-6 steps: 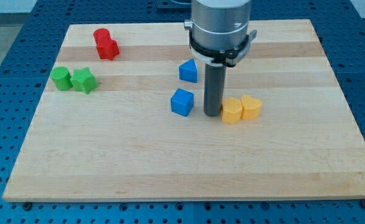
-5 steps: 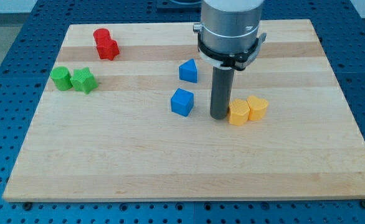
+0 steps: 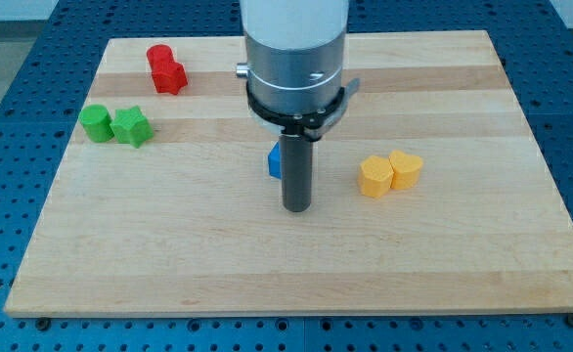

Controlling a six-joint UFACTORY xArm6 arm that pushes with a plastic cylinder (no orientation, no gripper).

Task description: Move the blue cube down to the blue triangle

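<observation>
Only a sliver of one blue block (image 3: 275, 161) shows at the left edge of my rod, near the board's middle; its shape cannot be made out. The second blue block is hidden behind the arm's body. My tip (image 3: 296, 207) rests on the board just below and slightly right of the visible blue sliver, close to it; I cannot tell whether they touch.
Two yellow blocks (image 3: 374, 178) (image 3: 406, 168) sit touching each other to the right of my tip. Two red blocks (image 3: 166, 68) lie at the top left. A green round block (image 3: 96, 123) and a green star (image 3: 131, 127) lie at the left. The wooden board (image 3: 462, 264) sits on a blue table.
My tip has moved left and slightly down, from beside the yellow blocks to in front of the lower blue block. The arm now hides both blue blocks almost fully. The yellow blocks were nudged slightly right.
</observation>
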